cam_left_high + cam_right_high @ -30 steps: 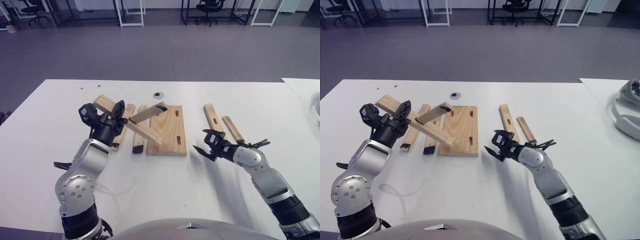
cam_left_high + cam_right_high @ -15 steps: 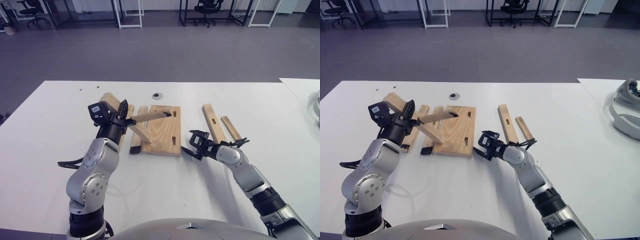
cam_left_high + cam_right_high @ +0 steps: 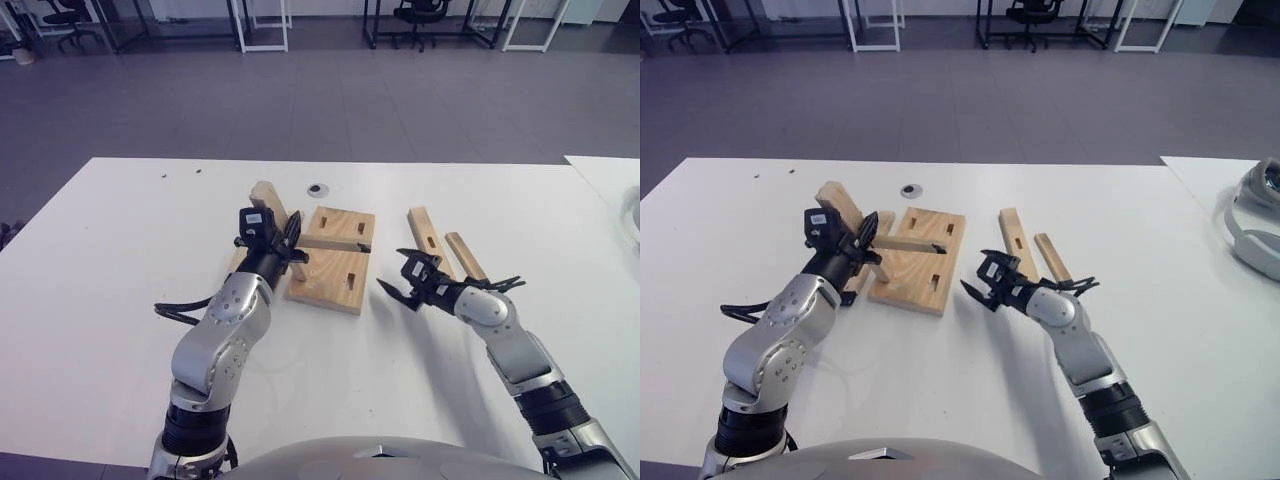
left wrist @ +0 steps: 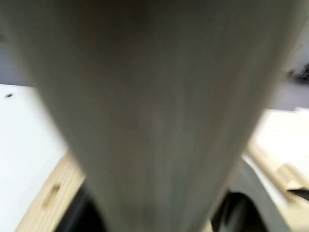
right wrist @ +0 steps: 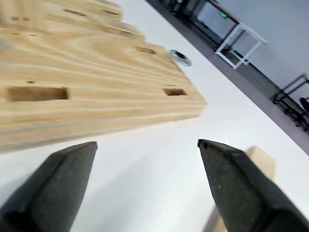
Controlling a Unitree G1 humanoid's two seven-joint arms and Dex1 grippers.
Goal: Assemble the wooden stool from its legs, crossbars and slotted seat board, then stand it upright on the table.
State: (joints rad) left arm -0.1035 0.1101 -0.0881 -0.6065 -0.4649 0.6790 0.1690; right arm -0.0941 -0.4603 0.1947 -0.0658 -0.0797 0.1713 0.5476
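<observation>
My left gripper (image 3: 288,243) is shut on a wooden leg (image 3: 266,195) at the left edge of the slotted seat board (image 3: 330,282). The leg's upper end points up and away from me. A crossbar (image 3: 335,243) joined to that leg reaches right across the board. In the left wrist view the held wood (image 4: 145,96) sits close against the camera. My right gripper (image 3: 405,278) is open just right of the board, low over the table; its two dark fingers (image 5: 58,179) frame the board's edge (image 5: 72,92).
A slotted leg (image 3: 425,235) and a short crossbar (image 3: 463,255) lie side by side right of the board, just behind my right gripper. A small round object (image 3: 318,188) sits behind the board. White table (image 3: 100,240) extends bare to the left and front.
My left arm swung the leg and crossbar right, so the crossbar now lies across the board. The board sits slightly turned. My right gripper went left toward the board, then back a little.
</observation>
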